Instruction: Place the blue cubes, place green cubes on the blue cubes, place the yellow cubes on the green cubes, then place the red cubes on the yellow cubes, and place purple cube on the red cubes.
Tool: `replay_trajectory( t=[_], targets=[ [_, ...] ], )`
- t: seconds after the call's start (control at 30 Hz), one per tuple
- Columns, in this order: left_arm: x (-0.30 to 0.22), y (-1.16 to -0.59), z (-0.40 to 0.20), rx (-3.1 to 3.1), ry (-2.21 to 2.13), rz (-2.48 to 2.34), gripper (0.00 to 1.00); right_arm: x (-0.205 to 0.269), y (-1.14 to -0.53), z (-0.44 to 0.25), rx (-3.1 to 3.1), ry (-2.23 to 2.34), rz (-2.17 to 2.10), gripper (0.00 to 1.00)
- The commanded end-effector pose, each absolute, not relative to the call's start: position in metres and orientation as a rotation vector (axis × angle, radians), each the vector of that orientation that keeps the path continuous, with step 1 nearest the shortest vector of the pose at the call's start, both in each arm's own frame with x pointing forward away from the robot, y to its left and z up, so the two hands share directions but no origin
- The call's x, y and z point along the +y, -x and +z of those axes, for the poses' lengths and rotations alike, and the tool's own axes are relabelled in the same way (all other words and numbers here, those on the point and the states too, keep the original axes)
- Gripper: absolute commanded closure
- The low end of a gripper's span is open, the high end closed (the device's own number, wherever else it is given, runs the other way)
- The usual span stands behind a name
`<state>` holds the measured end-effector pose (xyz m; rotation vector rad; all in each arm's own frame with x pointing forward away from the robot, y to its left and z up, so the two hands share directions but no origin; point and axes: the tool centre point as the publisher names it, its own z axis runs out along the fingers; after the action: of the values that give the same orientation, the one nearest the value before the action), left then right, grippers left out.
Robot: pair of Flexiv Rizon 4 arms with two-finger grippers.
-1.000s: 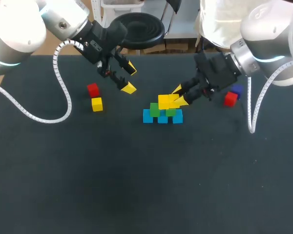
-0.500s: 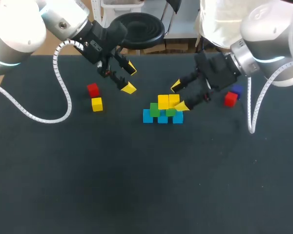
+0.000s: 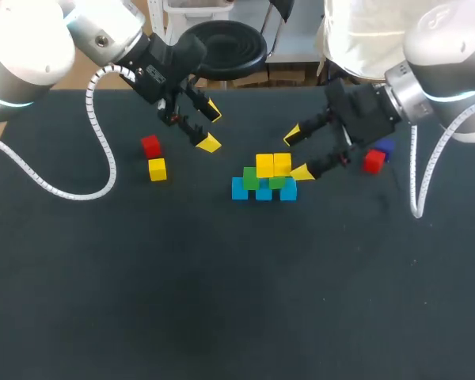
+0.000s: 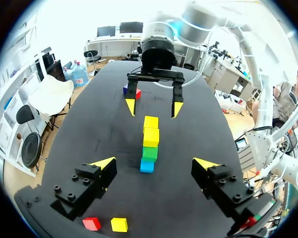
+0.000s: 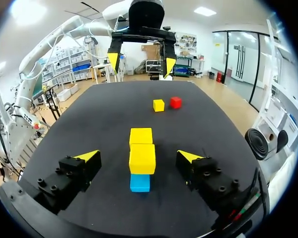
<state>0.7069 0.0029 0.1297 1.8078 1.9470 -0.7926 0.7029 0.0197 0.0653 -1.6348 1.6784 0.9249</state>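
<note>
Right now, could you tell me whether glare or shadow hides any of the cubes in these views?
Head view: glare whitens the left arm, yet the stack reads clearly on the dark table. Both wrist views: stack evenly lit, no shadow hiding it.

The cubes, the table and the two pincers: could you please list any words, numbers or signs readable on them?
There is no readable text.
The stack of cubes and the loose yellow cube have plain faces.
The table is plain black with no marking.
The left pincer and right pincer show no legible print.
</note>
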Motion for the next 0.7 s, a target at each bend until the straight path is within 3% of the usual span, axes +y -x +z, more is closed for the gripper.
replay_trajectory(
  t=[0.03,0.7],
  targets=[
    [0.004,-0.706,0.129,1.942,-1.807,-0.792,0.0,0.013,-0.69,0.071,1.691,1.619,0.893,0.0],
    [0.004,-0.706,0.129,1.942,-1.807,-0.792,0.0,-0.025,-0.675,0.085,1.698,1.581,0.831,0.0]
  ],
)
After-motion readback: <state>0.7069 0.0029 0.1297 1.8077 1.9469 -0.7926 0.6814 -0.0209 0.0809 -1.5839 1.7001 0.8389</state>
